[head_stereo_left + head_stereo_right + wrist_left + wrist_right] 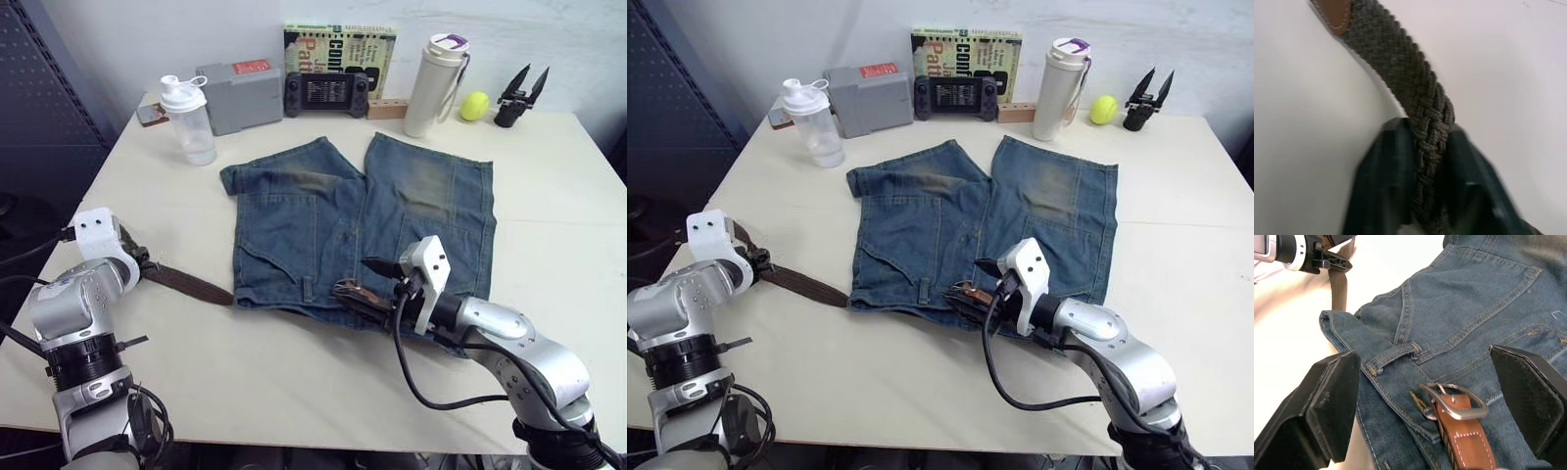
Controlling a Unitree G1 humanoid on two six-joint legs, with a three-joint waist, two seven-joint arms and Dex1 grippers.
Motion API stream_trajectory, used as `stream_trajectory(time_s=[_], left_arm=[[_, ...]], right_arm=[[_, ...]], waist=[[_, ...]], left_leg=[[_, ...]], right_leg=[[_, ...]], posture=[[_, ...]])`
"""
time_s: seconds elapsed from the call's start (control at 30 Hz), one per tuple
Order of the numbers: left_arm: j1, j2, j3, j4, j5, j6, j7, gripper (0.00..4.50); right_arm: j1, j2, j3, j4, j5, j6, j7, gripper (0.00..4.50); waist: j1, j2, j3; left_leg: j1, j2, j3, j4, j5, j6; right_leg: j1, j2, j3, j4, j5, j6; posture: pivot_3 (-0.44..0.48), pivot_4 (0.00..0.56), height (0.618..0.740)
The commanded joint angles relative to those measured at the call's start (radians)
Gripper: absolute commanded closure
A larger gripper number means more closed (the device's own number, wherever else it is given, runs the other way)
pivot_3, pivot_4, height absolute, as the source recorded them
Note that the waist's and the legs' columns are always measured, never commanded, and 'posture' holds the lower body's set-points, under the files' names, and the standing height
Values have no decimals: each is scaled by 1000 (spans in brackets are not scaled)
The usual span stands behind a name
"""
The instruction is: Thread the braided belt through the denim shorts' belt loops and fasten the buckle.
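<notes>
The denim shorts [362,215] lie flat on the table with the waistband toward me. The braided belt [186,282] runs from my left gripper [140,262] across the table to the left end of the waistband. My left gripper is shut on the belt [1415,83], the braid pinched between its fingers [1386,181]. The buckle [1454,401], on a brown leather tab, rests on the waistband near the middle. My right gripper [367,286] is open, with the buckle lying between its fingers. A belt loop [1393,356] sits just beside the buckle.
Along the back edge stand a shaker bottle [186,119], a grey box [240,95], a game console [326,93], a book [340,49], a white flask [436,83], a yellow-green ball [474,105] and a black pronged tool [519,96].
</notes>
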Motion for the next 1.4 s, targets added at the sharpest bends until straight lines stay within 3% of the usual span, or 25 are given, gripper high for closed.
stream_trajectory(time_s=[0.03,0.17,0.37,0.43,0.53,0.63,0.8,0.97,1.23,1.33,1.4], left_arm=[[25,-55,14,26,-36,-5,-11,4428],[38,-93,8,-26,-71,-242,-82,4428],[136,-62,-139,-214,-102,-571,-300,4428],[168,-11,-228,-276,-44,-700,-360,4428],[223,139,-408,-328,113,-997,-493,4428],[250,231,-507,-343,143,-1170,-619,4428],[264,300,-570,-331,79,-1219,-794,4428],[216,314,-591,-293,49,-1250,-865,4428],[203,292,-589,-277,59,-1277,-865,4428],[200,289,-593,-262,80,-1303,-861,4428],[197,286,-594,-252,91,-1314,-854,4428]], right_arm=[[-16,-2,-11,-13,13,-12,3,0],[-17,-3,-15,-10,11,-7,-3,0],[-17,-15,-41,0,8,-7,-9,0],[-25,-17,-48,6,5,-9,-14,0],[-52,-26,-39,20,-55,-52,-34,0],[-91,-90,40,36,-235,-198,-28,0],[-164,-188,231,62,-600,-545,-22,0],[-168,-194,296,81,-712,-699,-13,0],[-148,-180,318,126,-806,-745,-11,0],[-139,-161,312,133,-819,-751,-1,796],[-134,-151,310,127,-818,-753,14,1797]], waist=[[0,1,0],[6,2,0],[-2,-1,2],[-4,0,2],[-8,2,3],[-9,6,5],[-14,9,7],[-19,9,7],[-22,9,8],[-23,9,8],[-24,9,8]], left_leg=[[0,0,0,0,0,0],[0,0,-3,0,0,0],[-4,0,-6,1,0,0],[-4,0,-6,0,0,0],[-3,0,-4,-1,0,0],[-3,0,-2,-1,0,0],[-3,2,-1,-2,0,0],[-3,2,0,-3,0,0],[-4,2,-2,-1,0,0],[-4,2,-2,-1,0,0],[-4,2,-2,-1,0,0]], right_leg=[[0,0,0,0,0,0],[2,0,0,-1,0,0],[2,1,-1,-6,0,0],[2,1,-2,-7,0,0],[2,2,-1,-7,0,0],[1,1,-1,-9,0,0],[0,2,-1,-9,0,0],[-1,2,-1,-9,0,0],[0,2,-2,-8,0,0],[0,2,-2,-8,0,0],[0,2,-2,-8,0,0]], posture=[[0,150,731],[0,150,731],[0,150,731],[0,150,731],[0,150,731],[0,150,731],[0,150,731],[0,150,731],[0,150,731],[0,150,731],[0,150,731]])
